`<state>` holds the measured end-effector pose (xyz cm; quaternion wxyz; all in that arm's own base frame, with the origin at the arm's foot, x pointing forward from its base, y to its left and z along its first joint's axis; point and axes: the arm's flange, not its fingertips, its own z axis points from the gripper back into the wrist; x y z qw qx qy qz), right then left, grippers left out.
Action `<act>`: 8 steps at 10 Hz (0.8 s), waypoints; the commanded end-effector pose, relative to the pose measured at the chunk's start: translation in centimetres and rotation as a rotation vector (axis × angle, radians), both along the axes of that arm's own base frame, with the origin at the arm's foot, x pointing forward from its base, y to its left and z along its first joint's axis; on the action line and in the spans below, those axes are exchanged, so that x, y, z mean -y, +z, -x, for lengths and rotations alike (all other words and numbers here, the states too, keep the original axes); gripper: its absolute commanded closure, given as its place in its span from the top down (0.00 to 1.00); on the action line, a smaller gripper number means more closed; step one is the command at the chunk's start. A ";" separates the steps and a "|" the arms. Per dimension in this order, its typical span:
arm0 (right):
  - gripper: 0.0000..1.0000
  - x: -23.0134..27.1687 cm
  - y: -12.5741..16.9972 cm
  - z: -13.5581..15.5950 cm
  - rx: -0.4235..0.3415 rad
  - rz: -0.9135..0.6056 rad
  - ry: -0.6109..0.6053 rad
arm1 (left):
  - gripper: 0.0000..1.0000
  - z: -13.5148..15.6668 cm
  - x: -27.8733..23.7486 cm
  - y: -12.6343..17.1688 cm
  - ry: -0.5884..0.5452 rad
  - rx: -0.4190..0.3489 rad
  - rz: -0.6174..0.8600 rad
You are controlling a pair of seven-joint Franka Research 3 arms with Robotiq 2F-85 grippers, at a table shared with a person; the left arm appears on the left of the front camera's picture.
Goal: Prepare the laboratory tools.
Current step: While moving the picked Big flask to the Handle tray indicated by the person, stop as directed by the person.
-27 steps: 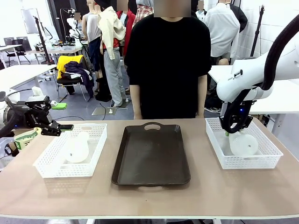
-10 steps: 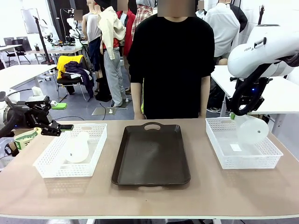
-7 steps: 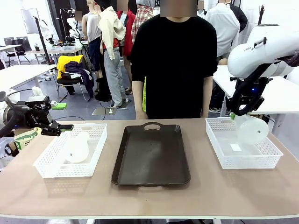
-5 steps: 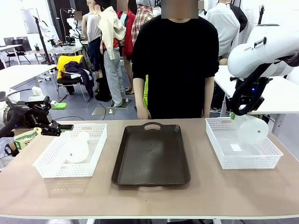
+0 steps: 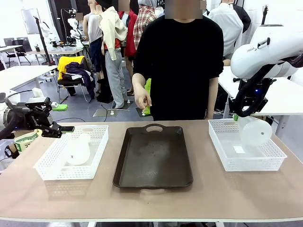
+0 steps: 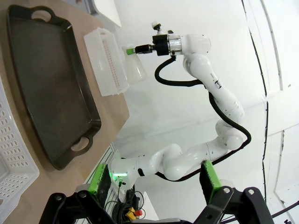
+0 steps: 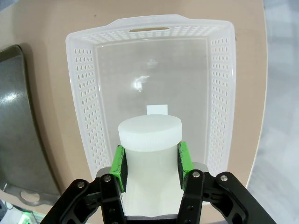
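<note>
Front cam sat on the robot's side of the surface (image 5: 151, 198), looking across at the person (image 5: 177, 61) at the far edge. Left wrist cam was rolled sideways, gazing over the dark tray (image 6: 46, 84) toward the right arm (image 6: 205, 74), and the right wrist cam stared down past the right gripper (image 7: 150, 156), close above the right basket (image 7: 84, 116). Tray and that basket turned up in all three.

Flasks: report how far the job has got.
Done: nothing on the tray yet. In hand: the right tool is shut on one flask, above its basket. Left: the other flask lies in the left basket; left tool open.
</note>
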<state>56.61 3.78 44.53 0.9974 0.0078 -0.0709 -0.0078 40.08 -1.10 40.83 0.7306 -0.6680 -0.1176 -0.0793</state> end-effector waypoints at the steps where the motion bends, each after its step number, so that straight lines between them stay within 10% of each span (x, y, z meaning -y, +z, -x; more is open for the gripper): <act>1: 0.00 -0.1 0.1 -0.4 0.004 -0.002 -0.009 | 1.00 0.1 0.0 0.2 0.000 0.003 0.007; 8: 0.00 -0.1 0.1 -0.4 0.004 -0.002 -0.009 | 1.00 0.1 0.0 0.2 0.000 0.003 0.007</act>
